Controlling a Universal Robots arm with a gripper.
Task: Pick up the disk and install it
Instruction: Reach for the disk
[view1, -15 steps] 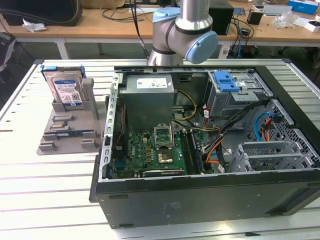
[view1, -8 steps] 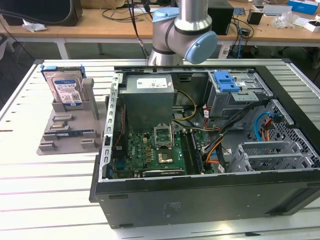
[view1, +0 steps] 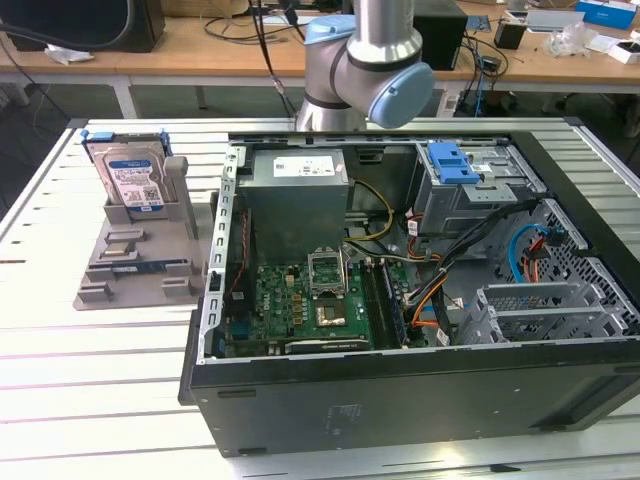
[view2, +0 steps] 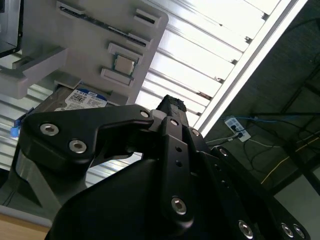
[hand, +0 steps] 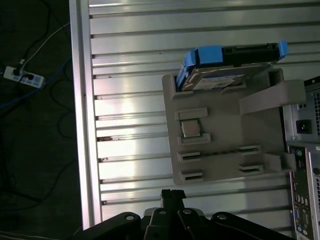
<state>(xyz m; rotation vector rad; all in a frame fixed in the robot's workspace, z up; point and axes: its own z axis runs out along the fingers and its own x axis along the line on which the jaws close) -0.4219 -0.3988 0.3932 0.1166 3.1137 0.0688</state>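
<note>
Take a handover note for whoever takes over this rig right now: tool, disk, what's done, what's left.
Tool: not holding the disk, over the slatted table beside the grey stand.
Disk: upright in that stand, at the exterior view's left of the open computer case.
Done: nothing visible.
Left: pick-up and install.

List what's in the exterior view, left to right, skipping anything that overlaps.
disk → grey power supply → blue latch
</note>
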